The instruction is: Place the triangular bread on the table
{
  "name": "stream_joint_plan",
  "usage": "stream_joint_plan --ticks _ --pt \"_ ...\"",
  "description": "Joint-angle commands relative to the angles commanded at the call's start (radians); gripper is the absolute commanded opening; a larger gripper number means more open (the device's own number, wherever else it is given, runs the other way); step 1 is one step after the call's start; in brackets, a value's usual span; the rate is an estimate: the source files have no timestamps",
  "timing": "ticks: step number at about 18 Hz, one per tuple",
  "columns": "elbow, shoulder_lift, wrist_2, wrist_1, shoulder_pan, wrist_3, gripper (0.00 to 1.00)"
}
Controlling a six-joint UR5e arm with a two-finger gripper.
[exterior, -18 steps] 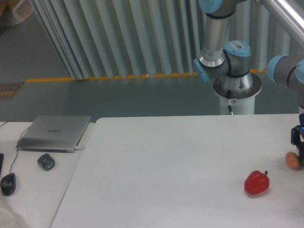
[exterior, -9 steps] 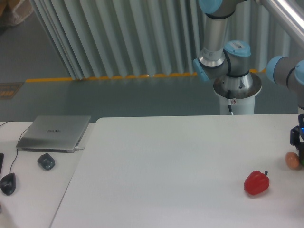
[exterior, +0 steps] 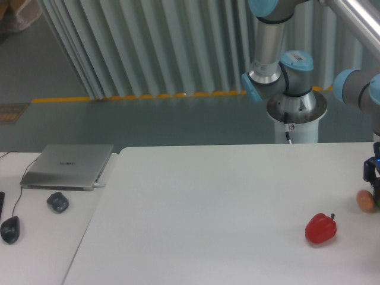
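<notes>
Right now my gripper is hanging at the far right edge of view, mostly cut off, so I cannot tell whether it is apart or together. The bread is lying outside the view. A pepper and an egg are sitting on the tabletop.

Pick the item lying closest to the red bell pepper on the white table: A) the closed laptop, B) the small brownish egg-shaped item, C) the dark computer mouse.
B: the small brownish egg-shaped item sits just right of the red bell pepper on the table, while the laptop and mouse lie far left on the adjoining desk.
</notes>
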Motion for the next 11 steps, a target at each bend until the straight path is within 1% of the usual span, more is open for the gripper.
stream_joint_plan --ticks 5,7,11 --pt "-0.003 0.003 0.000 0.000 -0.005 -0.003 1.00" --pt "-0.014 -0.003 0.005 0.002 -0.027 -0.030 1.00" --pt "-0.005 -0.002 -0.003 0.005 -0.020 -0.037 1.00"
